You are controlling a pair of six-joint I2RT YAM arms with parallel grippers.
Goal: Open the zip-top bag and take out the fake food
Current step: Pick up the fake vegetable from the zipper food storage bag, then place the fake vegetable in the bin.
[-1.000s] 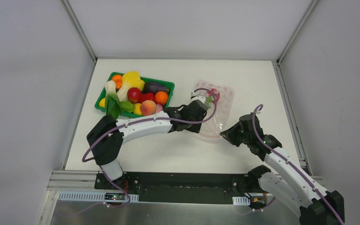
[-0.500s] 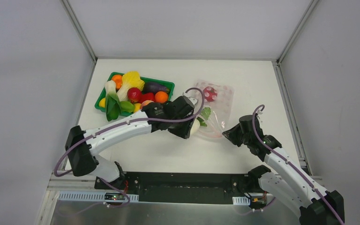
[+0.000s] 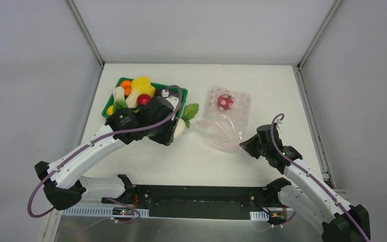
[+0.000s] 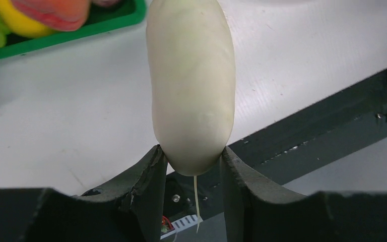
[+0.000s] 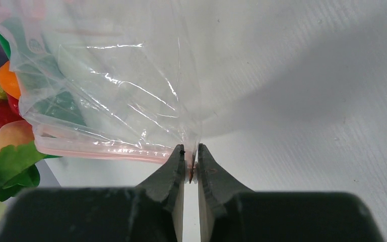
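Gripping white radish, left arm outstretched

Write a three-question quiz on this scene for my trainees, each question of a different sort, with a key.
1. True or false: the right gripper is shut on a corner of the zip-top bag.
2. Multiple choice: what does the left gripper hold? A. a banana B. the white radish C. a spoon
3. Short answer: which piece of fake food lies inside the bag?

Key
1. True: its fingers pinch the bag's corner by the pink zip strip.
2. B: the radish is clamped between the fingers, outside the bag.
3. The red one with white spots.
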